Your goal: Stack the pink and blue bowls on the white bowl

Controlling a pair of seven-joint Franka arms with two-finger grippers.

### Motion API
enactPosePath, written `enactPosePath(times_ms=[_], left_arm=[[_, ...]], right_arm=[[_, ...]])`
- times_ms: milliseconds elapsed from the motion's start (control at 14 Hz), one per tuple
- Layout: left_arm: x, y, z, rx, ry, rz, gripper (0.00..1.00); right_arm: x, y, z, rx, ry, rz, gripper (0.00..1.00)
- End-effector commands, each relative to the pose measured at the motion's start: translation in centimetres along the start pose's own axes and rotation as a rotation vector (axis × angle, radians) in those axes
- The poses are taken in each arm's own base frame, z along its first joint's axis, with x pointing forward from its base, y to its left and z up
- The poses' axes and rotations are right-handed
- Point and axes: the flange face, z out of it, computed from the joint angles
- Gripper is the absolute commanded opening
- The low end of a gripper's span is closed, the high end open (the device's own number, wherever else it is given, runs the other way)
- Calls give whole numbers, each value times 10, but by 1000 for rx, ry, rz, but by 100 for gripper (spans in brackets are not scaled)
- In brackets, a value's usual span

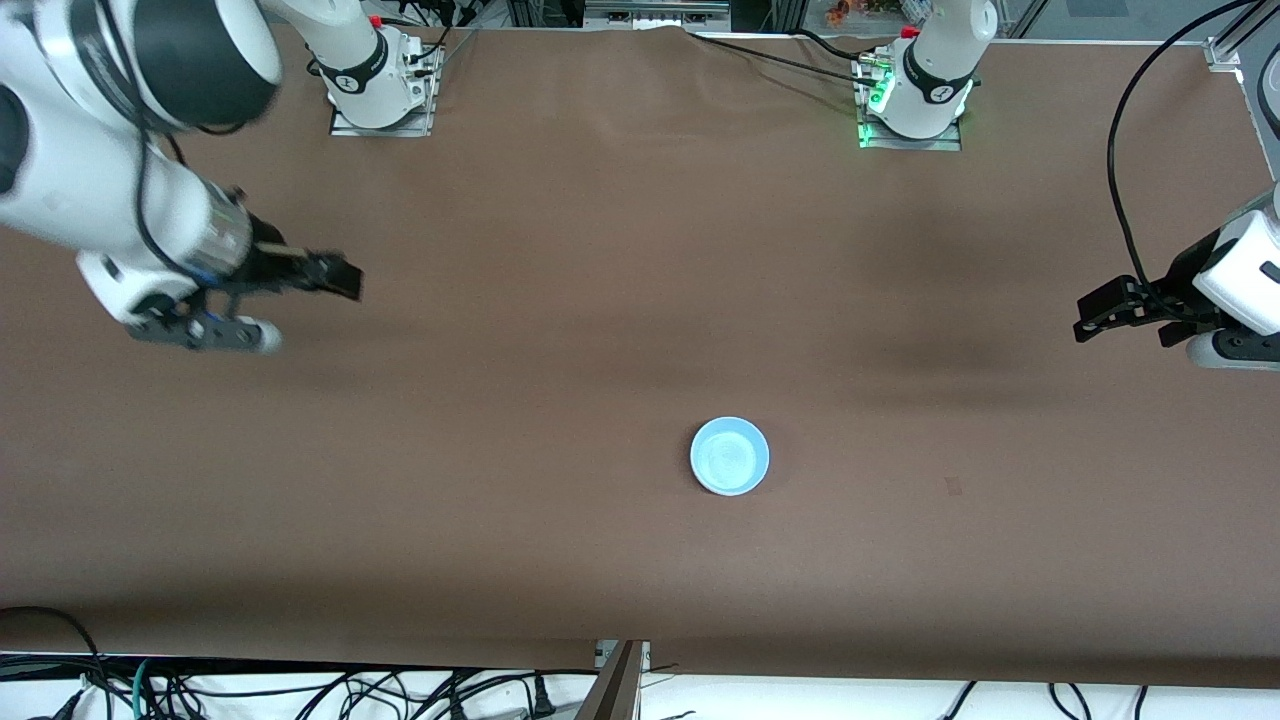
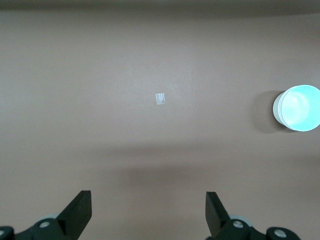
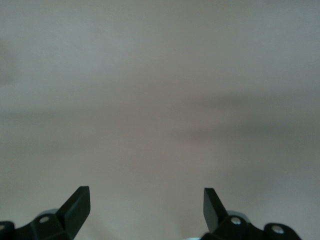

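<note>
A light blue round plastic bowl (image 1: pixel 730 456) is sitting lower centre of frame, apparently topping a stack. Both the left claw (image 1: pixel 1088 318) and right claw (image 1: pixel 345 279) are hanging spread, empty; any careless return sweep risks toppling it.

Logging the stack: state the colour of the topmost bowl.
Light sky-blue; the top bowl shows best in the front view.

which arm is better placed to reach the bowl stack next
Probably left: only a blue bowl shows, apparently topping the stack, and it appears in the left wrist view. Left gripper and right gripper both hover open over bare table.
</note>
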Motion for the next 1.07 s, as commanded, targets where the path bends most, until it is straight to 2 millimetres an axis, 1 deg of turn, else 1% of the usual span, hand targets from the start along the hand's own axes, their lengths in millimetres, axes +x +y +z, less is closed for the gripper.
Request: enactPosePath(times_ms=[0, 143, 429, 571, 643, 786, 929, 1000], left_arm=[[6, -3, -4, 18, 10, 15, 100], [6, -4, -4, 17, 10, 13, 100], [7, -4, -3, 16, 8, 13, 100], [7, -4, -3, 16, 8, 13, 100], [7, -4, -3, 16, 8, 13, 100], [7, -4, -3, 16, 8, 13, 100], [7, -4, -3, 16, 8, 13, 100], [7, -4, -3, 16, 10, 13, 100]], right_arm=[[-40, 33, -2, -23, 10, -96, 100], [-38, 49, -8, -35, 20, -144, 100], [-36, 59, -20, -32, 42, -178, 100], [-36, 61, -21, -29, 42, -182, 100], [-36, 68, -20, -23, 28, -162, 100], [-35, 73, -22, -17, 30, -158, 100], [-37, 64, -22, -26, 30, -167, 100], [-37, 65, -22, -26, 29, -164, 100]])
